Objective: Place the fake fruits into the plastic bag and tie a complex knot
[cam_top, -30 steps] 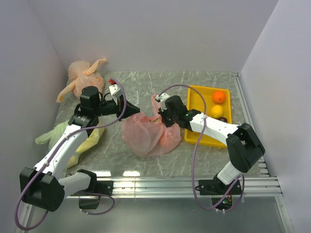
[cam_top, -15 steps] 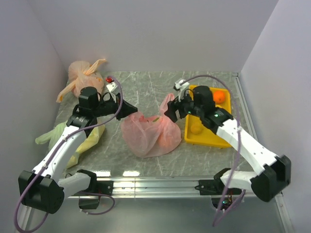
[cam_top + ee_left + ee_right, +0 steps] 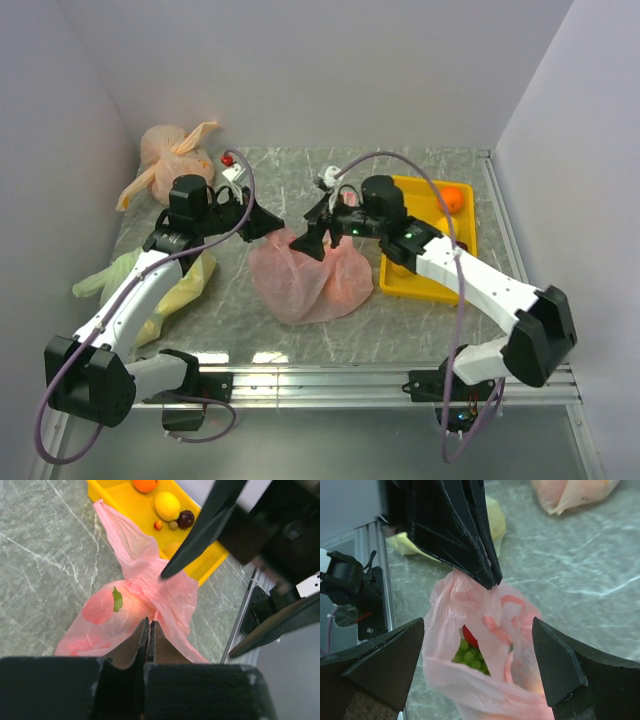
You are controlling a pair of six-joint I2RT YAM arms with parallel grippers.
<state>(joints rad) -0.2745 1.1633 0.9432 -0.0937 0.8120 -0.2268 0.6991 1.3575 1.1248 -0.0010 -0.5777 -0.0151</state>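
Moved since a moment ago: right gripper (image 3: pixel 312 243), from beside the tray (image 3: pixel 405 285) to right over the bag (image 3: pixel 305 285). Left gripper (image 3: pixel 280 230) about where it was, at the bag's top left edge.

From above: pink bag in the middle of the table (image 3: pixel 290 170), lumpy, with things inside. Right jaws spread wide over its mouth, holding nothing. Left jaws closed on the bag's rim, as far as can be told from up here. Orange (image 3: pixel 452 199) sitting in the tray, well apart from the bag.

From the left wrist: left fingers (image 3: pixel 137 645) squeezed tight together on a fold of pink plastic. One long handle (image 3: pixel 107 520) lying loose, pointing toward the tray. Nothing tied at all. Green leaf (image 3: pixel 117 600) showing through the bag's side. Orange, lemon (image 3: pixel 167 505), dark plum (image 3: pixel 185 518) and two tiny fruits in the tray, so not all packed.

From the right wrist: right fingers far apart, one on each side, empty. Bag mouth lifted and open, pinched at the rim by the left tip. Green grapes (image 3: pixel 470 657) and something red (image 3: pixel 468 634) down inside.

Best guess at how far: bag partly filled, no more than that. Left to do: carry the rest of the fruit over, drop it in, then pull the handles together and tie them up.
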